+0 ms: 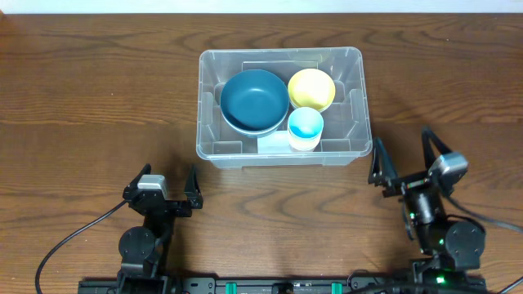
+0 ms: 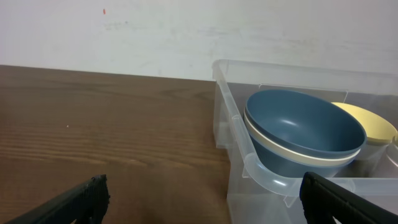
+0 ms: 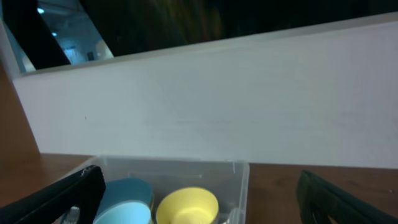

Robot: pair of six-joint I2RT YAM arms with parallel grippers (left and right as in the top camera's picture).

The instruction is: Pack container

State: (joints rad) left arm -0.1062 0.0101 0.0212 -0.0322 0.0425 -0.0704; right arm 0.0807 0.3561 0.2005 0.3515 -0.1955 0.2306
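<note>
The container [image 1: 360,104] stands on the wooden table [image 1: 98,98], at the far middle of it, with its long side across the view. Inside it, on the left, a dark blue bowl [image 1: 254,100] sits in a pale bowl [image 2: 298,152], of which only the rim shows. A yellow bowl [image 1: 310,88] is at the back right of the container. A light blue cup [image 1: 306,126] stands upright just in front of the yellow bowl and beside the blue one.

The left gripper [image 1: 167,181] is raised near the front edge, apart from the container, with its jaws wide and nothing between them. The right gripper [image 1: 404,155] is near the front right corner of the container, also spread wide and holding nothing.
</note>
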